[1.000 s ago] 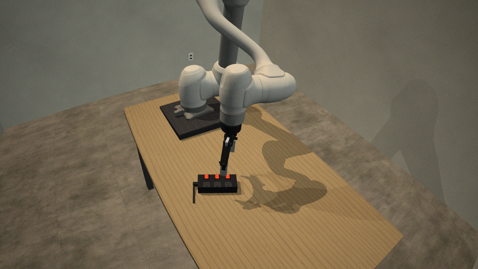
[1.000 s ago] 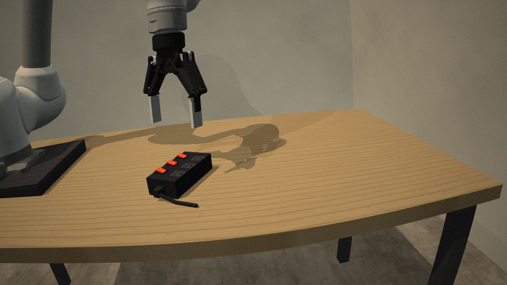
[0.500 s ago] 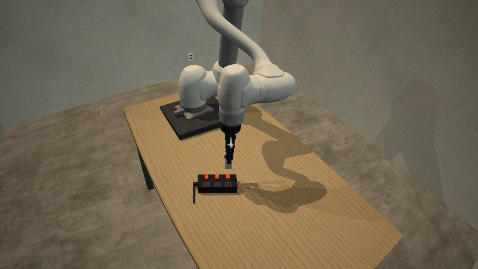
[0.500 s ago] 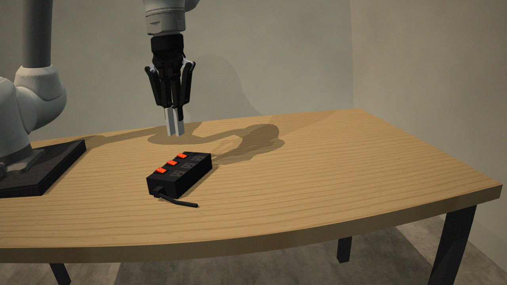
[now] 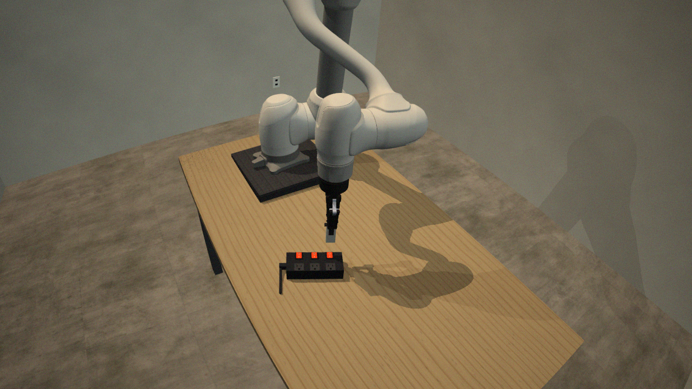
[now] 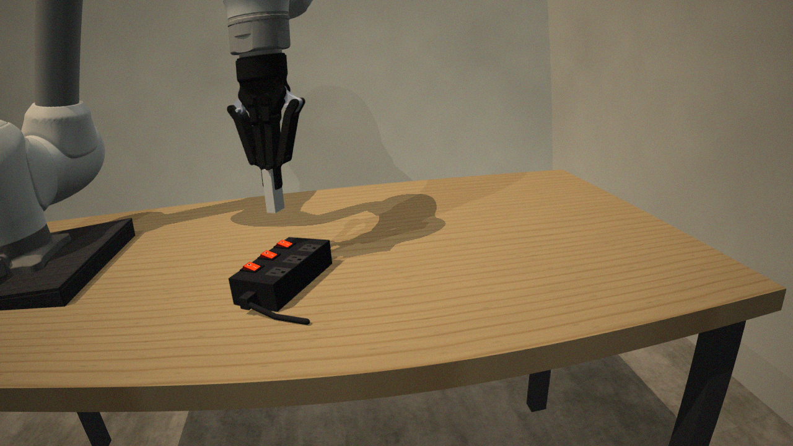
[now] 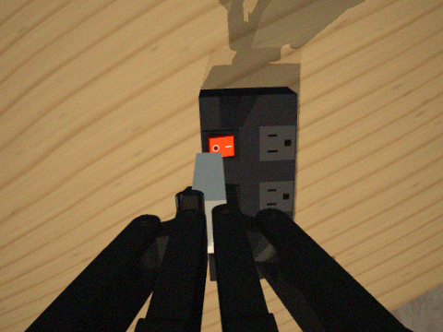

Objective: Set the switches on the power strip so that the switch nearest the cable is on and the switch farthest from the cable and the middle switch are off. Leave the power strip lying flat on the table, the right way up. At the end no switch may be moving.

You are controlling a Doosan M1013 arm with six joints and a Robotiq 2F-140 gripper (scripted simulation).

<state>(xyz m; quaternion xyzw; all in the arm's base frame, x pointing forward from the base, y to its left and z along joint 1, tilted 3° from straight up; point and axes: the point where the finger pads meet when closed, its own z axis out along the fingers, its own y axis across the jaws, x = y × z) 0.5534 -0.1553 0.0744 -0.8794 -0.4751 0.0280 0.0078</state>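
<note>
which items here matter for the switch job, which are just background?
Job:
- power strip, flat on the table
- its three red switches
- its cable, marks the near end
- gripper, shut, empty, above the strip

Background:
- arm's black base plate
- wall outlet

The end effector [image 7: 209, 191] points down with its grey pads pressed together, nothing between them. Just beyond the tips lies the black strip [image 7: 249, 150] on the table [image 7: 92, 99]. One red switch [image 7: 221, 146] shows right ahead of the pads, sockets [image 7: 277, 143] to its right.
</note>
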